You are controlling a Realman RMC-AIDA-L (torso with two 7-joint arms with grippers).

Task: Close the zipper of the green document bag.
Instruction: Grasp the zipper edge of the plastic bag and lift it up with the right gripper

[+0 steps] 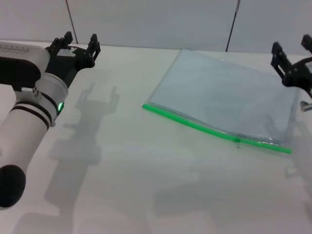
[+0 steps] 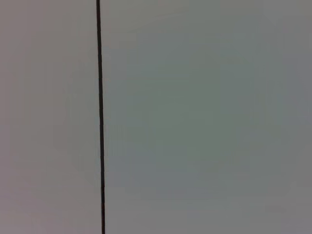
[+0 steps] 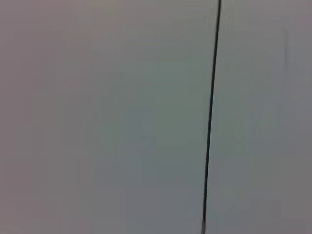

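The green document bag (image 1: 224, 95) lies flat on the white table (image 1: 126, 161), right of centre, a translucent pale blue pouch. Its zipper (image 1: 195, 124) is the bright green strip along the near long edge, with a small dark slider (image 1: 237, 140) towards the right end. My left gripper (image 1: 79, 43) is raised at the far left, well away from the bag, open with nothing between its fingers. My right gripper (image 1: 291, 51) hovers at the far right edge, above the bag's far right corner, also open and empty. Both wrist views show only a plain wall with a dark seam.
A grey wall (image 1: 156, 22) with thin dark vertical seams stands behind the table. The arms cast shadows on the table surface left of the bag and along its front.
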